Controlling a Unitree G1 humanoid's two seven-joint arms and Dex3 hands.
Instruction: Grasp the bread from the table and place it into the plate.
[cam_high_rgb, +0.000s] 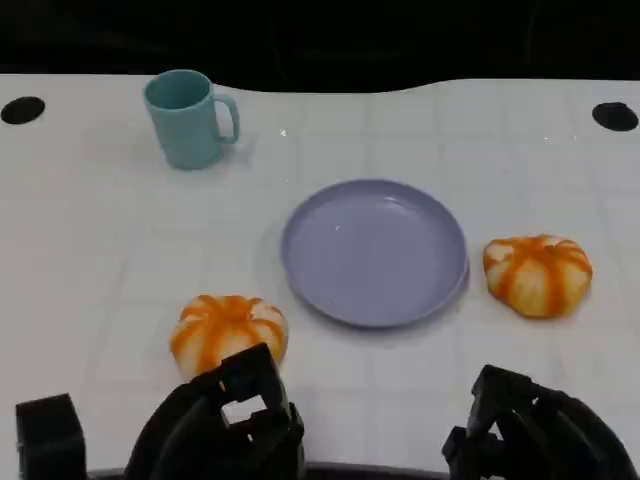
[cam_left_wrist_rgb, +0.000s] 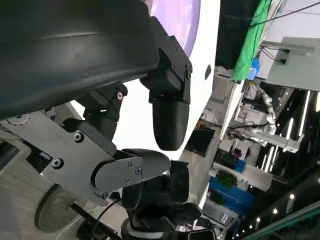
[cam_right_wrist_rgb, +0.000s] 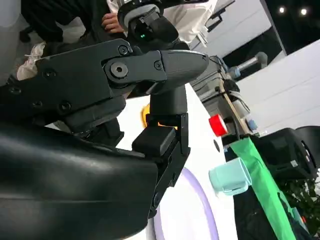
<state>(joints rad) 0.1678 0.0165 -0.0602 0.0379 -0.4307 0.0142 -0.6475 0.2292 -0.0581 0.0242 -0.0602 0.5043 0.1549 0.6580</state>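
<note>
Left robot hand (cam_high_rgb: 225, 425) sits low, fingers shut, holding nothing, with 1 bread (cam_high_rgb: 229, 332) just ahead of it on the surface (cam_high_rgb: 100, 250). Right robot hand (cam_high_rgb: 535, 430) is also unladen, the second bread (cam_high_rgb: 538, 274) ahead, the plate (cam_high_rgb: 375, 252) between the 2 breads.

Your head camera looks down over both hands; each wrist camera sits close behind its fingers, sharing the plate (cam_high_rgb: 375, 250).

Robotics lab, green backdrop cloth (cam_left_wrist_rgb: 250, 37), equipment shelving (cam_left_wrist_rgb: 280, 125), ceiling spotlights, white table (cam_high_rgb: 100, 250)

Left hand (cam_high_rgb: 225, 425), right hand (cam_high_rgb: 535, 430) — empty, fingers shut
</note>
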